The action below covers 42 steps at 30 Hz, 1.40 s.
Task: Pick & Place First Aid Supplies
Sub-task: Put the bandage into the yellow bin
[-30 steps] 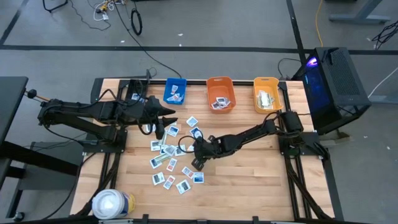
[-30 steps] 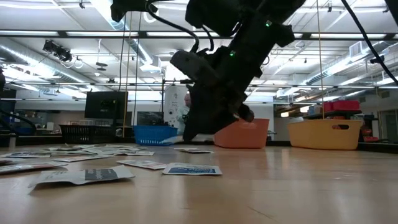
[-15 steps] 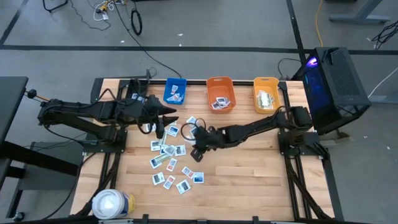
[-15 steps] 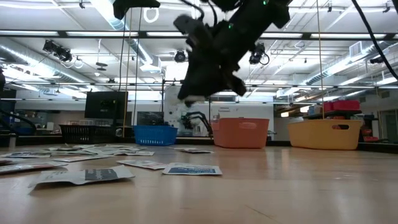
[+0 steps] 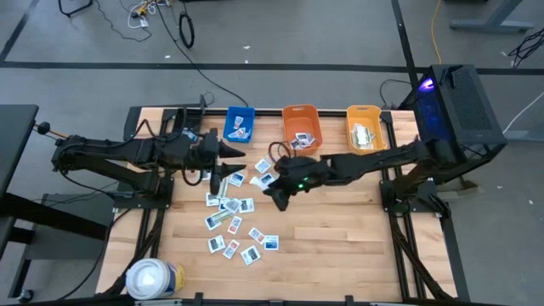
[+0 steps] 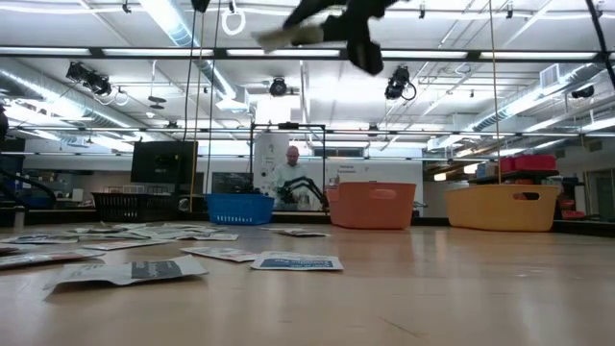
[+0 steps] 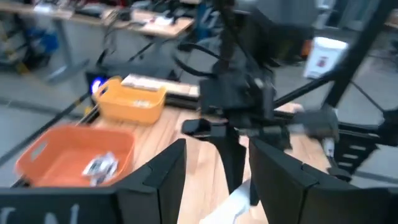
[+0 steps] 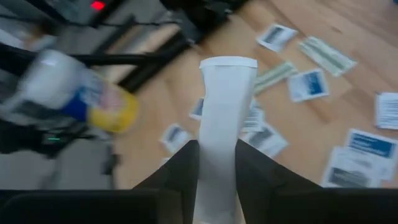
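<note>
Raised above mid-table, right gripper (image 5: 278, 192) clamped on one white packet (image 8: 224, 112), held edge-on between its fingers (image 8: 180, 168). At the table's left, left gripper (image 5: 218, 174) hovering over the scattered first aid supplies (image 5: 234, 212), fingers (image 7: 163, 174) parted, nothing between them. Roughly twenty packets loose on the wooden table (image 5: 340, 246), exact tally hard to make out. Three bins along the far edge: one blue bin (image 5: 240, 124), one orange bin (image 5: 301, 129), one yellow bin (image 5: 365, 129), each with a few packets inside. One large white-lidded tub (image 5: 153, 279) at the near left corner.
</note>
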### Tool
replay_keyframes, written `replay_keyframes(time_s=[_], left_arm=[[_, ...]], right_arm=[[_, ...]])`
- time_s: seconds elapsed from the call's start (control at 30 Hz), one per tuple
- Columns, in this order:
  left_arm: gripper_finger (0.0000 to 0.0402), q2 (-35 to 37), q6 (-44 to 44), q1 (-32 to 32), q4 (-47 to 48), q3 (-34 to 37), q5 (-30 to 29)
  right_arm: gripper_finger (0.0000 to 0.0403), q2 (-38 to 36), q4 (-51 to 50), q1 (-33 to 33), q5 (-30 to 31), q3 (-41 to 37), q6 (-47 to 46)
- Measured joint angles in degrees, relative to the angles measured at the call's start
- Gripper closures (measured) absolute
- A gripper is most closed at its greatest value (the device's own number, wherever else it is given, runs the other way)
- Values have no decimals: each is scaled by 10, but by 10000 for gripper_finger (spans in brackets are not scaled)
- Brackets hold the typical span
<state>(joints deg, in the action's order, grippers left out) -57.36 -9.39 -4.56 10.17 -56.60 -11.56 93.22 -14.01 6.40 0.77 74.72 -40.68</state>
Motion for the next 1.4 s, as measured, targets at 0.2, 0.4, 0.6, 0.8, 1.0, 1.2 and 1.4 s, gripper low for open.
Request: replay_keyframes(time_s=[0.2,0.4,0.6,0.8,1.0,1.2,1.4], left_arm=[[223,5,70,0,-42,0,49],[223,10,156,0,-63,-1,94],[223,3,217,0,-66,0,144],[223,-5,222,0,-71,0,148],[223,-14,251,0,-86,0,149],[223,-34,251,0,-112,-1,139],[223,-58,248,0,-134,0,140]], right_arm=[[305,-66,8,-4,-61,0,-45],[305,-114,38,-4,-116,0,-88],[305,-126,106,-13,-154,1,-129],[305,-126,128,-30,-177,1,-173],[305,-126,127,-35,-212,1,-200],[305,-126,127,-35,-216,1,-205],[305,-119,121,-35,-233,0,-219]])
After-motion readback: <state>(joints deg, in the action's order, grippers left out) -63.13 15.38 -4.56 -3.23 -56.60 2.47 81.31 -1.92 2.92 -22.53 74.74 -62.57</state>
